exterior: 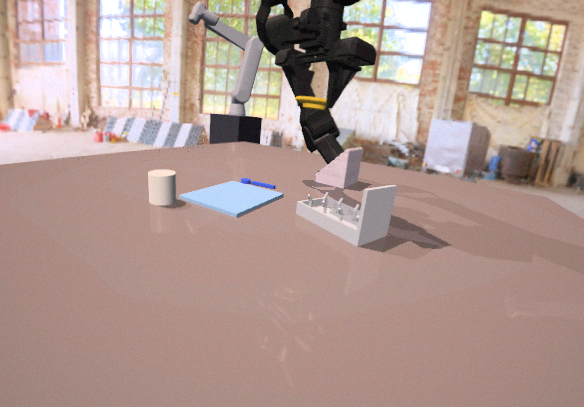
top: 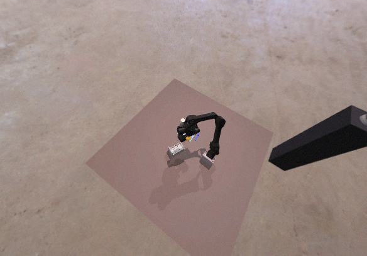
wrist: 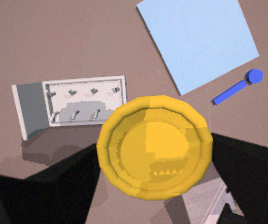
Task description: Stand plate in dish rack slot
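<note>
My gripper (exterior: 311,102) (wrist: 153,145) (top: 188,137) is shut on the yellow plate (wrist: 155,146) (exterior: 311,102) (top: 188,138), gripping it by opposite edges and holding it flat, high above the table. The white dish rack (exterior: 345,212) (wrist: 80,100) (top: 175,150) with its pegs and tall end wall stands on the table, below and a little to the right of the plate in the exterior view. In the wrist view the rack lies to the upper left of the plate.
A light blue mat (exterior: 231,197) (wrist: 197,37) lies left of the rack, with a blue spoon (exterior: 257,183) (wrist: 235,90) behind it and a beige cylinder (exterior: 162,187) further left. The arm's base block (exterior: 341,168) (top: 207,160) stands behind the rack.
</note>
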Available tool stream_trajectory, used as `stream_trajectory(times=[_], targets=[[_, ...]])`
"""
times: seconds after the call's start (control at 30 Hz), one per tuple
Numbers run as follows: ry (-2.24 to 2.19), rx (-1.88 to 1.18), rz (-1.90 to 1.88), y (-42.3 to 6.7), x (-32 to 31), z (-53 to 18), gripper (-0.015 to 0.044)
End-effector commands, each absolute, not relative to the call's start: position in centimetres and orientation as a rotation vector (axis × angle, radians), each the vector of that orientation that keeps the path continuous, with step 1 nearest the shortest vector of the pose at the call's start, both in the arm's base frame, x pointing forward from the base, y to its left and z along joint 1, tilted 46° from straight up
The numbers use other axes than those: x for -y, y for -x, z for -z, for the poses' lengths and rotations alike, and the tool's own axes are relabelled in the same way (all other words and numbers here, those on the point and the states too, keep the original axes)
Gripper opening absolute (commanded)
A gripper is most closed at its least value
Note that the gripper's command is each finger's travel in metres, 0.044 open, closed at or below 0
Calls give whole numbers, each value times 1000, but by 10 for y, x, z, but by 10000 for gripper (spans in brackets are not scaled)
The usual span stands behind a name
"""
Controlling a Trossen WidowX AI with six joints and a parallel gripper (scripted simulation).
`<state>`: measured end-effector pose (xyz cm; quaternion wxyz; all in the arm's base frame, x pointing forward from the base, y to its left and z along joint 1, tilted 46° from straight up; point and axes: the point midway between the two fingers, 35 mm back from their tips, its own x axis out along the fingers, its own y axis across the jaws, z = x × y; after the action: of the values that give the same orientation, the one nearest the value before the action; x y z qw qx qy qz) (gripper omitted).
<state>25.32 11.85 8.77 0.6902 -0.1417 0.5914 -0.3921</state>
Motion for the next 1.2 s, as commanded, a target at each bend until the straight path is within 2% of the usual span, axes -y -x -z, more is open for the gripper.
stream_trajectory(times=[0.0,0.67,1.17], targets=[[300,-1317,904,-249,-119,-85,0],[266,-1704,552,-244,-88,-42,0],[204,-1830,139,-242,-71,-15,0]])
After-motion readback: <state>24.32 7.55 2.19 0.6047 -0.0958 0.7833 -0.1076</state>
